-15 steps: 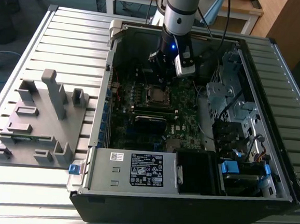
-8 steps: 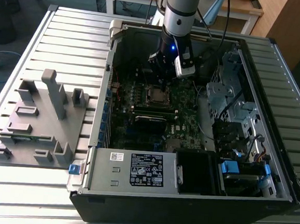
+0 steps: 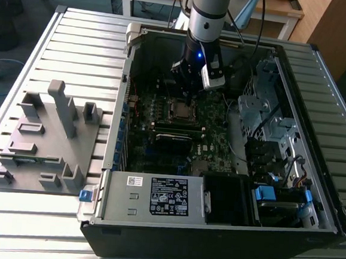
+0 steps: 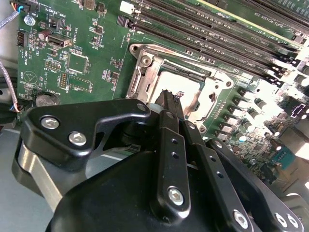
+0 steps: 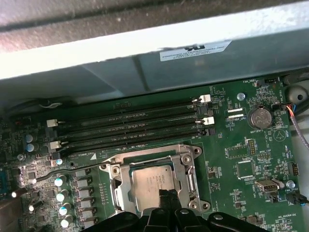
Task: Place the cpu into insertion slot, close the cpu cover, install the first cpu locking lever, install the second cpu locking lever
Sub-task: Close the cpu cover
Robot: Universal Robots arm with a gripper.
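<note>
The pincer [image 4: 170,96] is narrow: its black fingers [image 4: 169,145] are drawn together to one tip, with nothing seen between them. In both wrist views that tip rests at the edge of the cpu [image 5: 149,181], whose dull grey top lies level in the insertion slot [image 3: 179,110]. Around it the cpu cover [image 5: 189,169] lies flat, and the chip shows through its window. The green circuit board [image 5: 241,145] spreads on all sides of the slot. Just beyond the slot run the long black memory slots [image 5: 130,128], and behind them stands the grey wall of the computer case [image 5: 193,67].

In the exterior view the arm [image 3: 207,12] reaches straight down into the open case, which lies on a slatted worktop [image 3: 78,44]. A grey fixture [image 3: 46,137] stands on the worktop at the exterior view's left, beside the case.
</note>
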